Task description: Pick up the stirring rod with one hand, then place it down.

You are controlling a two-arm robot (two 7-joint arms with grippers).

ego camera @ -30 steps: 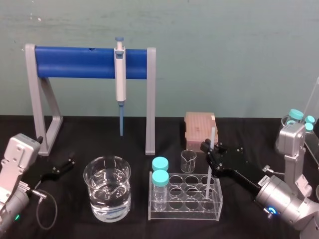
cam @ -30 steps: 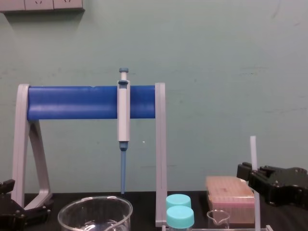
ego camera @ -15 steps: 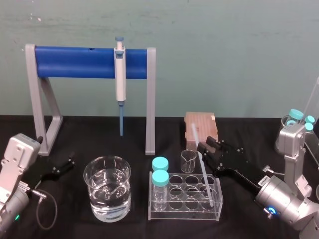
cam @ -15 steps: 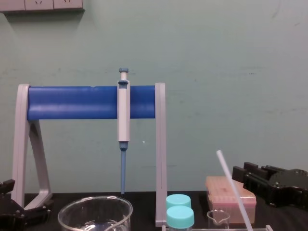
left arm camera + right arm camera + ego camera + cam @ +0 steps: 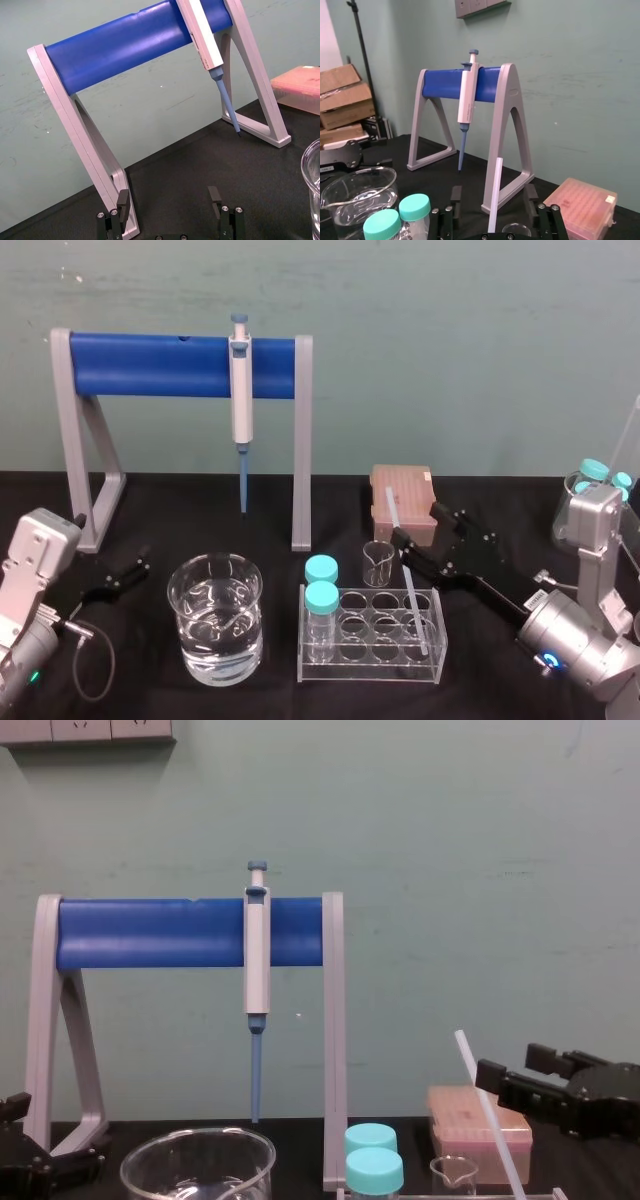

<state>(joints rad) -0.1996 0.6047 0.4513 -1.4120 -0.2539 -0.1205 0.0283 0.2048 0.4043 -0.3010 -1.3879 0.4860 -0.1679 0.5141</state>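
The stirring rod (image 5: 408,575) is a thin white translucent stick. Its lower end stands in the clear test tube rack (image 5: 370,668) and its top leans back and to the left. My right gripper (image 5: 422,527) is open behind the rack, one finger on each side of the rod's upper part. The near finger is close beside the rod. In the right wrist view the rod (image 5: 495,195) rises free between the spread fingers (image 5: 456,194). The chest view shows the rod (image 5: 487,1110) slanting just left of the right gripper (image 5: 512,1068). My left gripper (image 5: 168,200) rests open on the black table at the far left.
A grey and blue stand (image 5: 180,365) at the back holds the pipette (image 5: 240,390). A beaker of water (image 5: 215,615) sits front left. Two teal-capped tubes (image 5: 321,585) stand in the rack. A small beaker (image 5: 378,562) and a pink tip box (image 5: 401,492) lie behind it.
My right gripper has opened and let go of the stirring rod. The rod has tipped from upright to leaning left in the rack. The gripper has drawn back slightly to the right.
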